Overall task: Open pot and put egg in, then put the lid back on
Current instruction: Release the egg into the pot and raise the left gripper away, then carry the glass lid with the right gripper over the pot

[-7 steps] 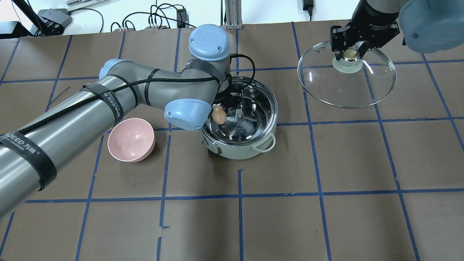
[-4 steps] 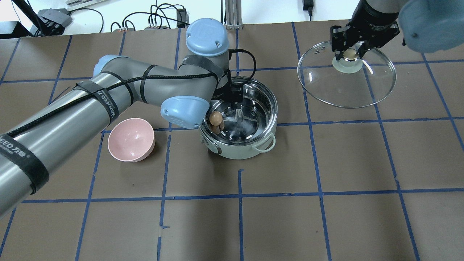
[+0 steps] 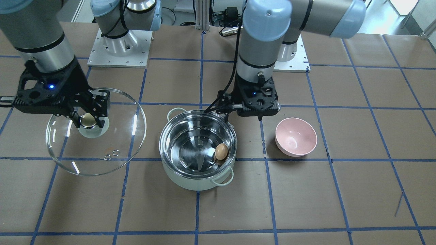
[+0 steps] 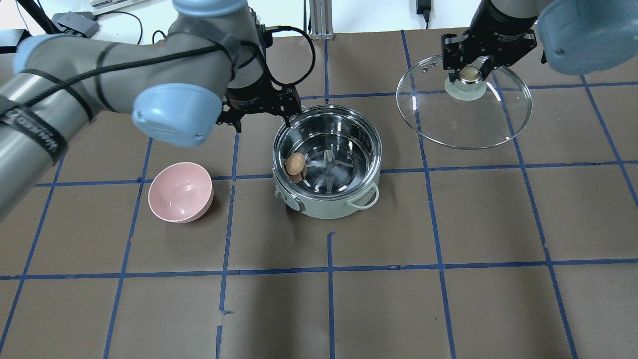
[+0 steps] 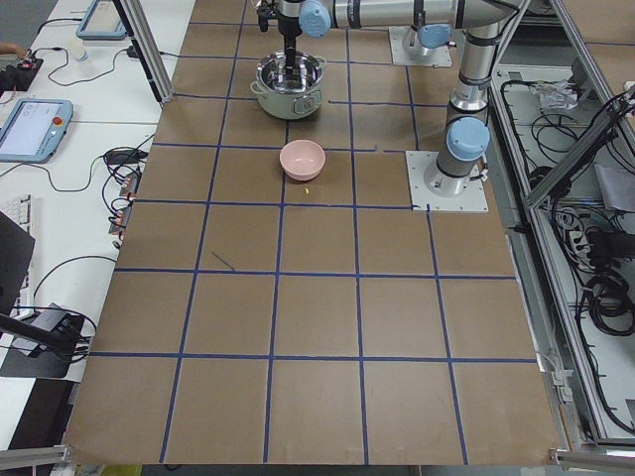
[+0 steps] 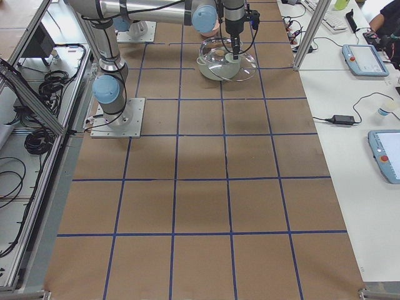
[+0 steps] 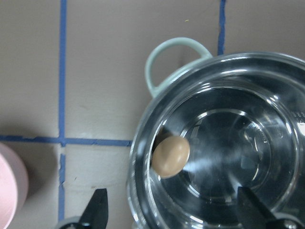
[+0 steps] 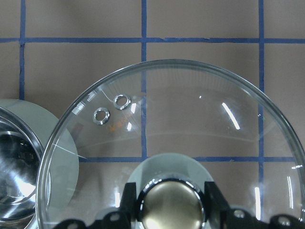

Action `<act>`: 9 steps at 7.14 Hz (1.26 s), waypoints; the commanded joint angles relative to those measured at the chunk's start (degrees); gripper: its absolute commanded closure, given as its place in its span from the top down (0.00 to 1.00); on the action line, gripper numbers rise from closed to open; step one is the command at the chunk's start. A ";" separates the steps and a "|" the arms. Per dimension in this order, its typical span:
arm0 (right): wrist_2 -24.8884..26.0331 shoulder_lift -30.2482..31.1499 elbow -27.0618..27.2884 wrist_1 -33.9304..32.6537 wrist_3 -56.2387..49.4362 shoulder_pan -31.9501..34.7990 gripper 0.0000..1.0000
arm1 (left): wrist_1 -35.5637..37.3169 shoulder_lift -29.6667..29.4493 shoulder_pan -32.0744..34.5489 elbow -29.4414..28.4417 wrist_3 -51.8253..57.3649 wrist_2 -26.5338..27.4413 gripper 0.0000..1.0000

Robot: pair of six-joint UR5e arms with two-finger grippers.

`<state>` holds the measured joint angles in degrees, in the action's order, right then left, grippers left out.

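Note:
The mint-green pot (image 4: 329, 212) stands open mid-table, also in the front view (image 3: 190, 182). The tan egg (image 4: 295, 163) lies inside it against the left wall, and shows in the front view (image 3: 221, 151) and the left wrist view (image 7: 170, 156). My left gripper (image 4: 263, 117) is open and empty, raised over the pot's left side (image 3: 243, 115). My right gripper (image 4: 468, 75) is shut on the gold knob of the glass lid (image 4: 463, 119). It holds the lid tilted above the table, right of the pot, as the front view (image 3: 102, 149) and right wrist view (image 8: 190, 124) also show.
A pink bowl (image 4: 180, 192) sits on the table left of the pot, also in the front view (image 3: 295, 136). Brown paper with blue tape lines covers the table. Cables and boxes lie beyond the far edge.
The egg has left my left gripper and lies in the pot. The left arm has risen and drawn back from the pot. The right gripper with the lid has shifted slightly left.

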<state>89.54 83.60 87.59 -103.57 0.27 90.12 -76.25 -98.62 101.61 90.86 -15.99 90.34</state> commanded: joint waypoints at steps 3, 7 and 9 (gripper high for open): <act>0.11 -2.20 0.21 -5.05 15.35 14.09 0.33 | -23.04 7.92 -13.96 -8.83 12.20 -2.98 1.00; -6.10 -5.38 2.83 -10.24 14.85 16.93 0.34 | -23.77 10.82 -14.17 -6.31 16.76 0.78 0.98; -6.48 -5.29 4.61 -13.07 15.02 17.02 0.35 | -20.11 11.52 -11.97 -4.73 17.13 5.19 0.99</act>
<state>83.67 78.31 91.26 -115.50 15.30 107.04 -98.83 -87.63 88.58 85.29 0.59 93.45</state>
